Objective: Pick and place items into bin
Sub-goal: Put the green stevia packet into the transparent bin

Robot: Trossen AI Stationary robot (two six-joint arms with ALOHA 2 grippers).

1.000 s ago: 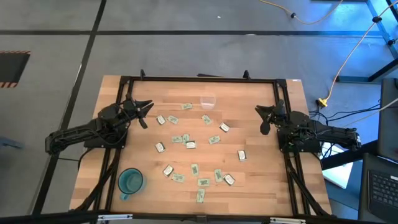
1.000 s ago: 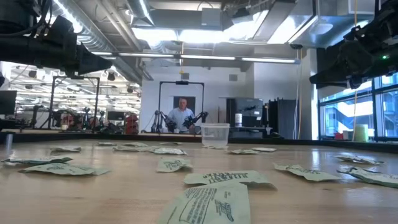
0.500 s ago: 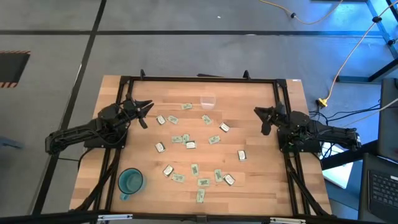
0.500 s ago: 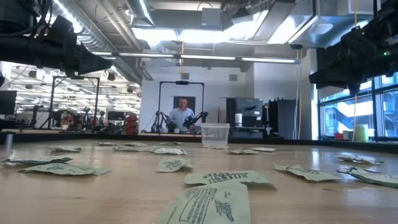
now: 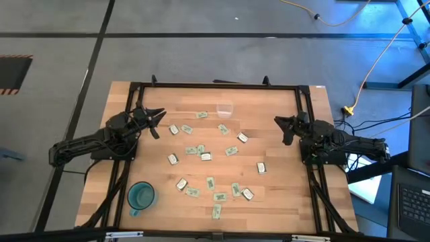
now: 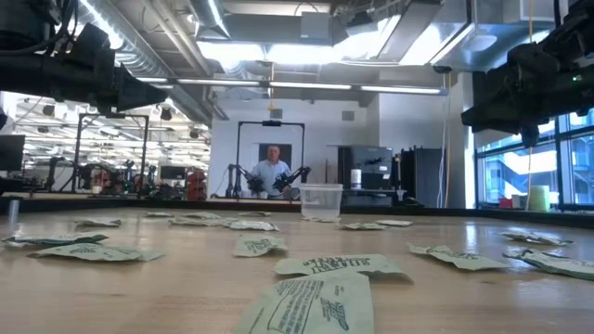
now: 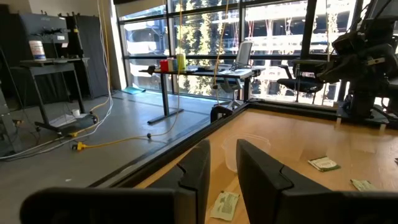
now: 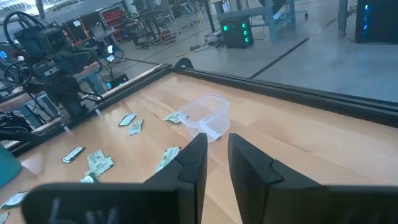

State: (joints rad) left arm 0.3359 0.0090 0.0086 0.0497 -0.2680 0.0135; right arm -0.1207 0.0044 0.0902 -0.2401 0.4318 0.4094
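Observation:
Several small flat packets, pale green and white [image 5: 201,153], lie flat and scattered over the middle of the wooden table [image 5: 282,195]; in the low view the nearest one [image 6: 316,306] fills the foreground. The clear bin [image 5: 224,109] stands on its base near the far edge, also in the low view [image 6: 321,199] and both wrist views [image 7: 245,152] [image 8: 208,115]. My left gripper [image 5: 160,115] hovers level over the left side and my right gripper [image 5: 279,123] over the right, both above the table. Each stands open by a narrow gap [image 7: 222,146] [image 8: 217,138] with nothing between the fingers.
A teal cup with a handle [image 5: 141,195] stands at the near left corner. A black frame [image 5: 215,85] runs along the table's far and side edges. Beyond the far edge a person [image 6: 271,172] sits behind another pair of arms.
My right gripper has rolled about its own pointing line while staying in place; its fingers now show at a different angle from above. The packets, bin and left arm have kept still.

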